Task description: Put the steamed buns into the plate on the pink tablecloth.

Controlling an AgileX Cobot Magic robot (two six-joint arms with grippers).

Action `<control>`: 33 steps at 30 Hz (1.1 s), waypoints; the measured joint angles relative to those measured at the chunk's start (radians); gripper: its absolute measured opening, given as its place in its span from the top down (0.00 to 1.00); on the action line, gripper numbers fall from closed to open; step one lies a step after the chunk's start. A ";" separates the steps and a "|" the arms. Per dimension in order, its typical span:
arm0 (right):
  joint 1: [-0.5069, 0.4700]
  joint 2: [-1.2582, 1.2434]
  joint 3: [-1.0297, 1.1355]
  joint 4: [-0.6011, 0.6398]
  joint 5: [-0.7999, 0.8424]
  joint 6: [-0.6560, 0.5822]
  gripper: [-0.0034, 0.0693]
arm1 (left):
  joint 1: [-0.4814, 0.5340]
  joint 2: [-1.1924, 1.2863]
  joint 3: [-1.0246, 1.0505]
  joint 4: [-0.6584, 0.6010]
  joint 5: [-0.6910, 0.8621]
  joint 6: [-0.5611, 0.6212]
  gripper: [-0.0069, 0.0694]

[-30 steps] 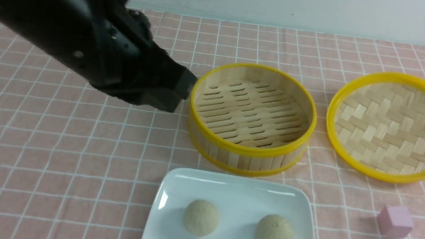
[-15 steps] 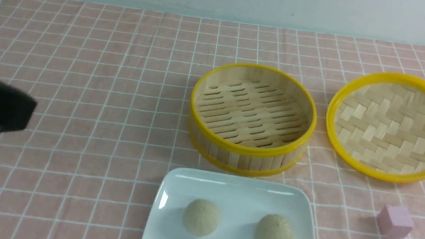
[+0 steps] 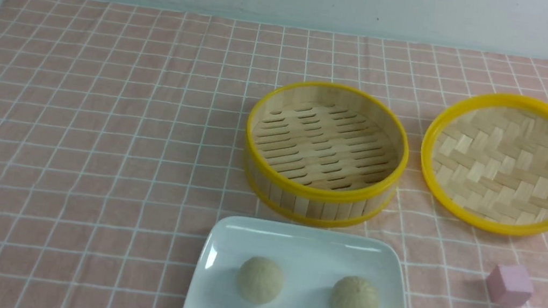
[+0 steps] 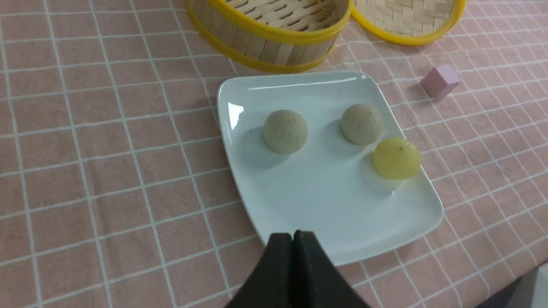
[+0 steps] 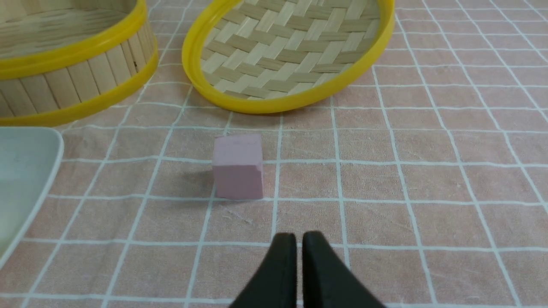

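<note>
The glossy white square plate [image 3: 215, 254] near the pink checked tablecloth's [image 3: 94, 121] front edge is holding three domed buns [image 3: 260, 280]; the slatted bamboo steamer basket [image 3: 319, 190] is sitting empty. Both black grippers, left [image 4: 293, 239] and right [image 5: 299, 241], are staying pressed closed, holding nothing.

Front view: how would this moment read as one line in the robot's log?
buns: three on plate | steamer basket: empty | left gripper: shut, holding nothing | right gripper: shut, holding nothing | pink cube: on cloth

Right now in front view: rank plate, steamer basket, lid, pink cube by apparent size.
1. plate, cut off by the frame and nearest the camera, so unsure against the next two
2. lid and steamer basket, look alike
3. pink cube, clearly smallest
</note>
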 joint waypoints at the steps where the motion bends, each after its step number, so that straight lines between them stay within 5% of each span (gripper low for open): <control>1: 0.000 0.000 0.000 0.000 0.000 0.000 0.89 | 0.000 -0.031 0.032 0.000 -0.027 -0.009 0.90; 8: 0.000 0.000 0.000 0.000 0.000 0.000 0.87 | 0.000 -0.155 0.163 0.018 -0.226 -0.034 0.90; 11: 0.000 0.000 0.000 0.000 0.000 0.000 0.86 | 0.000 -0.168 0.245 0.069 -0.452 -0.043 0.90; 17: 0.000 0.000 0.000 0.000 0.000 0.000 0.85 | 0.000 -0.168 0.352 0.082 -0.663 -0.045 0.90; 33: 0.000 0.000 0.000 0.000 0.000 0.000 0.85 | 0.001 -0.168 0.434 0.198 -0.587 -0.038 0.88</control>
